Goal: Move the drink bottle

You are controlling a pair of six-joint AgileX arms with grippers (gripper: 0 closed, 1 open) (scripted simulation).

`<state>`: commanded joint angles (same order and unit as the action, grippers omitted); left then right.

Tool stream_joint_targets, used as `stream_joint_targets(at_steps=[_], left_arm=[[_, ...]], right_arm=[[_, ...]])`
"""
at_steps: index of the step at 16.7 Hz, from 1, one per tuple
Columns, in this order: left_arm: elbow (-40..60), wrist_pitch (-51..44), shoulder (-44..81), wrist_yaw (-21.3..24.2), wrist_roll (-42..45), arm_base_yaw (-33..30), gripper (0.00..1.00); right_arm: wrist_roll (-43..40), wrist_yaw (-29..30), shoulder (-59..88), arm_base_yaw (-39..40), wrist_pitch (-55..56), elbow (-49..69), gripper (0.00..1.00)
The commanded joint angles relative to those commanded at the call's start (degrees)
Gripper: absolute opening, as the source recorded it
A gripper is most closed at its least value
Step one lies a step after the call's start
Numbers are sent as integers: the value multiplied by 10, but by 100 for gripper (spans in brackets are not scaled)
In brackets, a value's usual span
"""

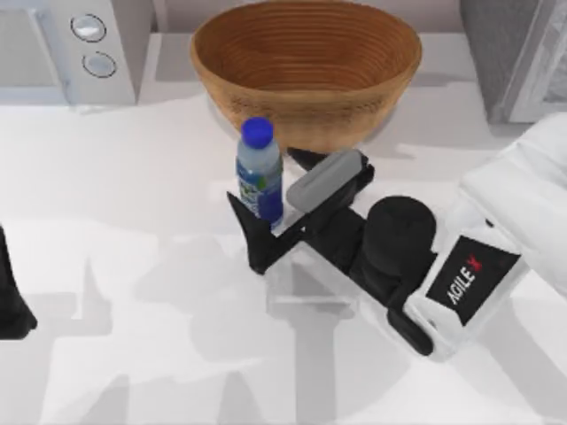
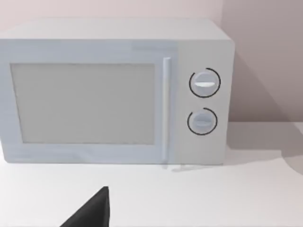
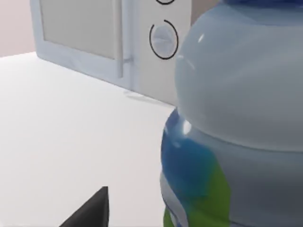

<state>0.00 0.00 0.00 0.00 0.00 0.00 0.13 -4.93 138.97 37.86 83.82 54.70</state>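
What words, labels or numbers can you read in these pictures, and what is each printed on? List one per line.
"AGILE" plus a red mark: black plate on the right arm.
Drink bottle label: green and white marks, too blurred to read.
Microwave dials: no readable markings.

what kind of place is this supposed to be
Probably a kitchen counter, in a rendered simulation: a white microwave stands at the back of the table, beside a woven basket, and the right gripper is at a drink bottle.
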Motion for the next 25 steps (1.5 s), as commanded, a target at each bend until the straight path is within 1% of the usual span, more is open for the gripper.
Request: stream_joint_targets(at_steps=[3, 8, 21, 22, 25], left_arm=[[0, 0, 0, 0, 0, 0, 100], [0, 0, 0, 0, 0, 0, 100], [0, 0, 0, 0, 0, 0, 100], [0, 0, 0, 0, 0, 0, 100], [0, 0, 0, 0, 0, 0, 100]], right_arm=[[0, 5, 15, 4, -48, 62, 100], [0, 6, 18, 5, -58, 73, 100], [0, 6, 18, 5, -58, 73, 2], [0, 6, 18, 5, -58, 73, 0], [0, 6, 18, 5, -58, 73, 0]])
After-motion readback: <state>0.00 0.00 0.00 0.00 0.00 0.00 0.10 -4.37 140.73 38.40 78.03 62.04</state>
